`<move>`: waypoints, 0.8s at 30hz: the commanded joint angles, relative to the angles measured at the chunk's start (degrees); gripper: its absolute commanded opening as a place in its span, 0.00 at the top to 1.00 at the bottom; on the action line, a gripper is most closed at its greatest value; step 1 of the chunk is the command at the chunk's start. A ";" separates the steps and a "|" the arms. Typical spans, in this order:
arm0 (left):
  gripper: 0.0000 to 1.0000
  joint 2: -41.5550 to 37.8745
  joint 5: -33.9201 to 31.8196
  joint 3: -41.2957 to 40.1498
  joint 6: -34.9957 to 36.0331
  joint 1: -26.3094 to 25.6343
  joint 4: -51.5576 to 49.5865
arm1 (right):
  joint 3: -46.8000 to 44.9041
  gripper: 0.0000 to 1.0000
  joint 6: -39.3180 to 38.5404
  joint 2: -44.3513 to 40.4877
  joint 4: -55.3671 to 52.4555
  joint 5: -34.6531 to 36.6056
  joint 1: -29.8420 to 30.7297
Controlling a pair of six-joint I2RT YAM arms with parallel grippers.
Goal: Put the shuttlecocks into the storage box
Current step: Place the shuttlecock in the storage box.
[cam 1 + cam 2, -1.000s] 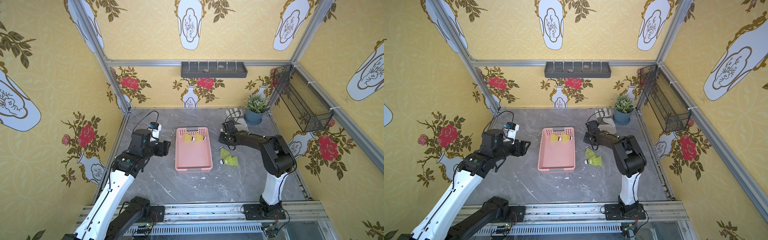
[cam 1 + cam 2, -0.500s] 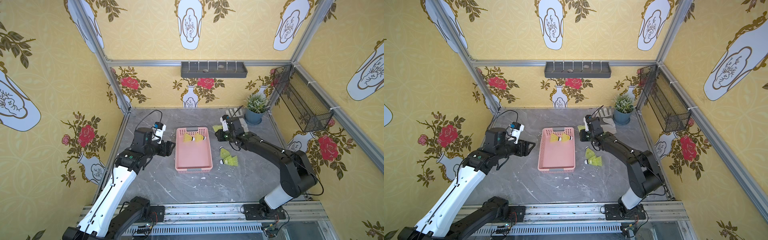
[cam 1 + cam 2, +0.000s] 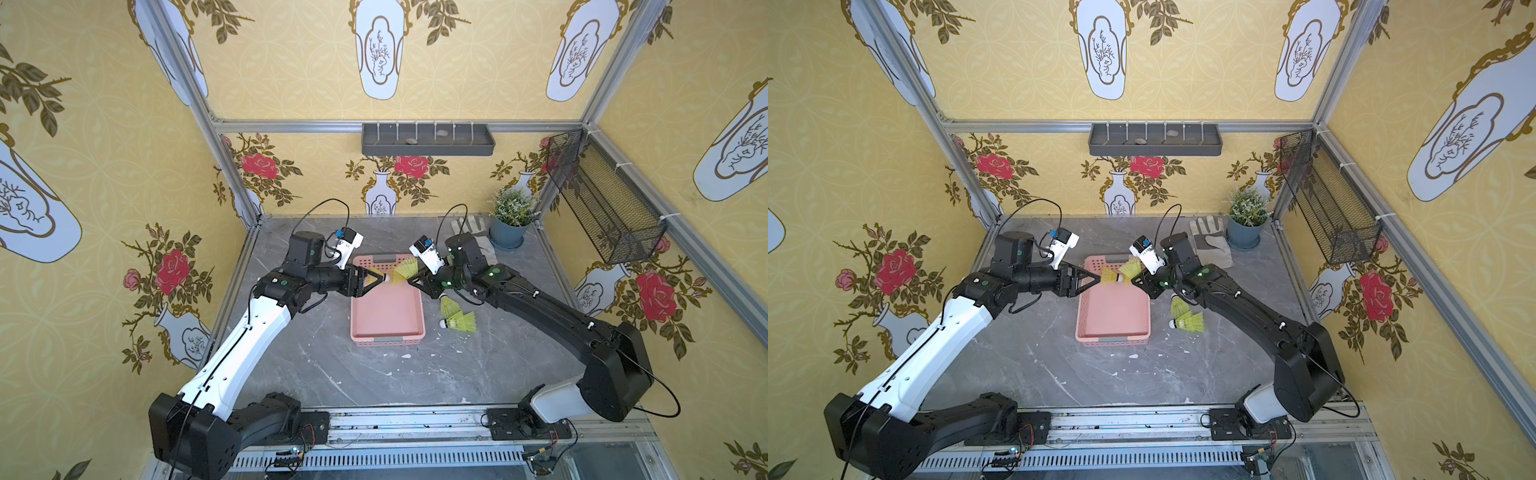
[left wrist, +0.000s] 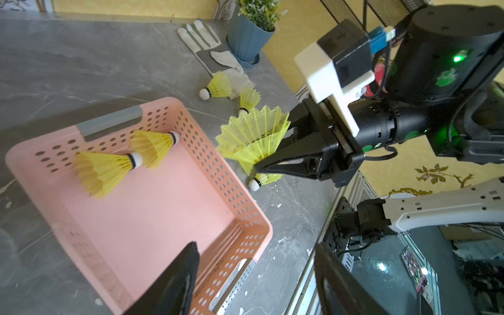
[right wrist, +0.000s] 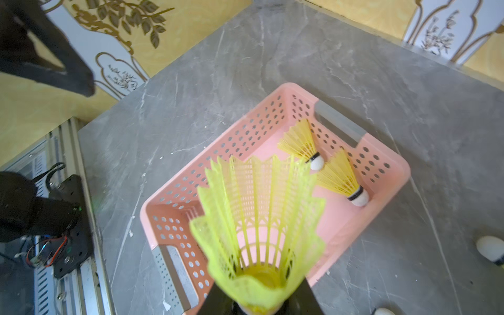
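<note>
**Right claw at the box with a shuttlecock, drop not yet made**

- Left of centre, top view: left claw (image 3: 380, 280) hangs over the left wall of the storage box (image 3: 386, 320). Jaws apart; its wrist view shows nothing between them.
- Centre: the pink box sits on the table (image 3: 415, 382). Two boxed shuttlecocks (image 4: 109, 166) lie touching against its far end wall. The rest of the floor is bare.
- Right of centre: right claw (image 3: 413, 280) is clamped on the cork end of the held shuttlecock (image 5: 259, 218), skirt pointing away from it, toward the left claw. It is at the box's right wall; height above the floor is hard to judge.
- Further right: two loose shuttlecocks (image 3: 457, 320) lie on the table just beside the box. The left wrist view, upper centre, shows more by the glove (image 4: 210, 51).

Judgement on the step: carry the held one further in over the bare floor, come down low, then part the jaws. It is light and would likely bounce or roll out of this shallow box if dropped from high up. The claws are nearly tip to tip, so the left should keep off.
</note>
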 commanded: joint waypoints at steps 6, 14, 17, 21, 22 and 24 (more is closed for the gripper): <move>0.41 3.06 -0.53 3.85 8.38 -4.70 -2.84 | 2.86 0.79 -4.42 0.33 -5.29 -4.08 3.47; 0.42 1.99 -1.63 3.29 11.55 -5.87 -3.81 | 4.47 0.79 -5.37 0.39 -7.06 -6.81 5.22; 0.43 1.56 -1.53 3.05 12.15 -5.98 -3.77 | 4.92 0.79 -5.70 0.63 -7.76 -6.94 5.77; 0.48 1.53 -1.19 2.92 12.68 -6.24 -4.15 | 5.02 0.79 -5.83 0.54 -8.05 -7.08 6.05; 0.51 1.66 -1.11 2.92 12.88 -6.32 -4.33 | 5.04 0.79 -5.83 0.42 -8.12 -7.08 6.04; 0.52 1.74 -1.22 2.92 13.06 -6.49 -4.68 | 5.09 0.79 -5.84 0.37 -8.30 -7.07 6.16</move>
